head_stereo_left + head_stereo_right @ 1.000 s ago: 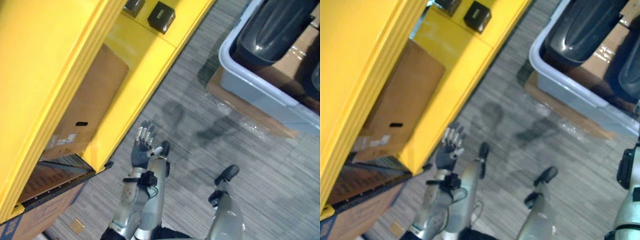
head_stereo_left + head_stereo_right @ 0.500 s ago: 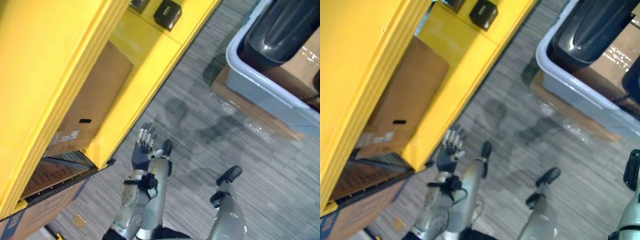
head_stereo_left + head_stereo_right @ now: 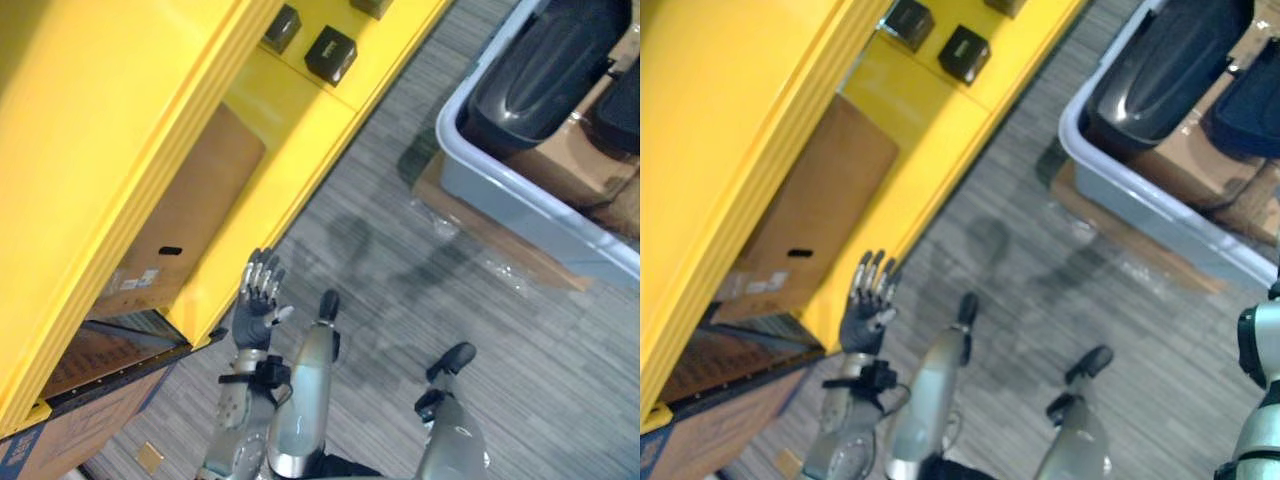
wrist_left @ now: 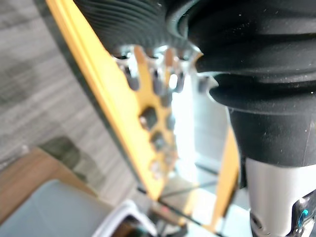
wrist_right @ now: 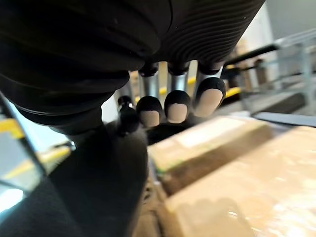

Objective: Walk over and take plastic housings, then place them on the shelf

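Plastic housings: two dark glossy shells lying in the grey tote at 1–2 o'clock in the head view. The big one lies across the tote and a second one sits just beside it toward the picture edge. Neither hand touches them.
Left hand: raised at 7 o'clock with fingers straight and spread, holding nothing. It is just beside the shelf's front edge and well apart from the tote.
Right hand: seen in its wrist view with fingers relaxed and nothing gripped. Blurred cardboard shows past the fingertips.
Yellow shelf: runs diagonally from 7 to 12 o'clock along the left side.
Black boxes: small ones sit on the shelf tier at 12 o'clock.
Cardboard box: stands on the lower tier at 9 o'clock, behind the left hand.
Second carton: at 8 o'clock, under the shelf end.
Tote base: flat cardboard sticks out from under the tote, and more brown cardboard lies inside it under the housings.
In between: grey striped carpet separates the left hand from the tote.
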